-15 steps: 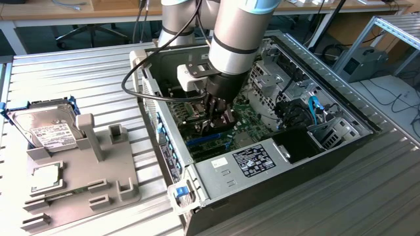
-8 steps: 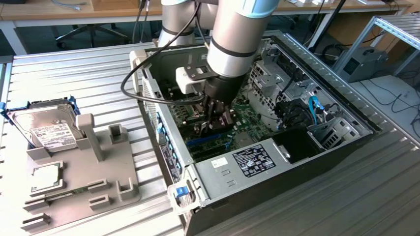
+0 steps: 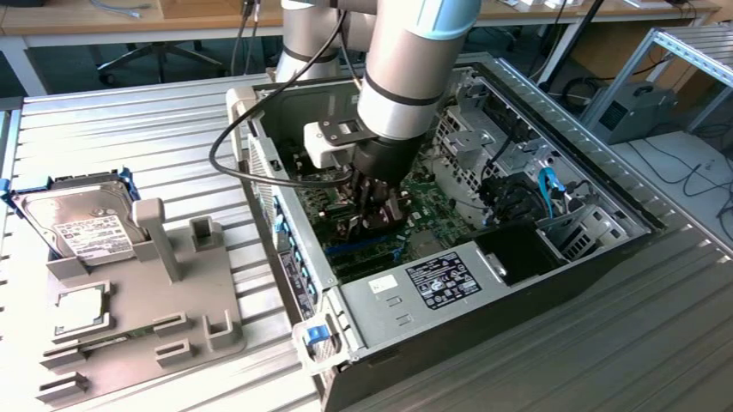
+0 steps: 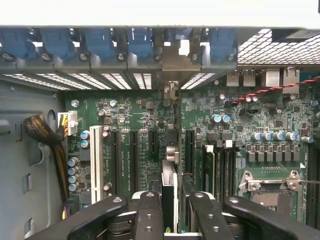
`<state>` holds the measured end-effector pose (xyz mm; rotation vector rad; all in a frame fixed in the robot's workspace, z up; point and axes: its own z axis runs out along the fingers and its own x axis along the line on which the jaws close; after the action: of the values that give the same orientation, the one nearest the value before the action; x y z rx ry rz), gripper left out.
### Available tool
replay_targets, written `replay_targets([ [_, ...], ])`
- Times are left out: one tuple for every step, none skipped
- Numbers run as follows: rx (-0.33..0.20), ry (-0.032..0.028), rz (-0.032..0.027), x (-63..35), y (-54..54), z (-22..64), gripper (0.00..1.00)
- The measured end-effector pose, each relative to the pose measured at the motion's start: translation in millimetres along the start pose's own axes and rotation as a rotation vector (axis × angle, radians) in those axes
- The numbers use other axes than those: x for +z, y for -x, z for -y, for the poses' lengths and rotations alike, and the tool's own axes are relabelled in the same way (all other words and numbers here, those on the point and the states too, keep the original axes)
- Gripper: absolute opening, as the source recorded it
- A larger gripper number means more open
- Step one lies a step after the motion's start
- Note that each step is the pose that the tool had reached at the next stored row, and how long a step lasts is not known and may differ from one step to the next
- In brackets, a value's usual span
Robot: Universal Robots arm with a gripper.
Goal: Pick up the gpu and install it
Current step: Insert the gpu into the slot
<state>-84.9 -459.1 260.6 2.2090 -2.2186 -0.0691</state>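
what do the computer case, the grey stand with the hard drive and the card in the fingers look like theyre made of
Computer case: bare sheet metal, dull silver with punched vents.
Grey stand: matte, rounded moulded shapes, probably plastic.
Card: seen edge-on between the fingers, dark board with a shiny metal bracket, likely circuit board.

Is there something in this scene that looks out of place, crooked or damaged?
Nothing stands out. The gripper holds the gpu edge-on above the green motherboard inside the open computer case, in line with the slots. On the grey holder outside the case, the hard drive sits neatly.
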Motion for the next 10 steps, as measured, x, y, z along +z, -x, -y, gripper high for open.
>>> replay_targets([
  [0.0,0.0,0.0,0.8,0.2,-0.2,0.26],
  [0.0,0.0001,-0.0001,1.7,0.4,-0.5,0.26],
  [0.0,0.0,-0.0001,2.7,0.6,-0.8,0.26],
  [0.0,0.0001,-0.0002,3.5,0.8,-1.0,0.26],
  [0.0,0.0003,-0.0005,4.1,0.9,-1.2,0.26],
  [0.0,0.0003,-0.0005,4.8,1.0,-1.5,0.26],
  [0.0,0.0004,-0.0007,5.5,1.1,-1.6,0.26],
  [0.0,0.0002,-0.0005,6.0,1.3,-1.5,0.26],
  [0.0,0.0,0.0,6.7,1.4,-1.6,0.26],
  [0.0,-0.0001,0.0002,7.3,1.6,-1.7,0.26],
])
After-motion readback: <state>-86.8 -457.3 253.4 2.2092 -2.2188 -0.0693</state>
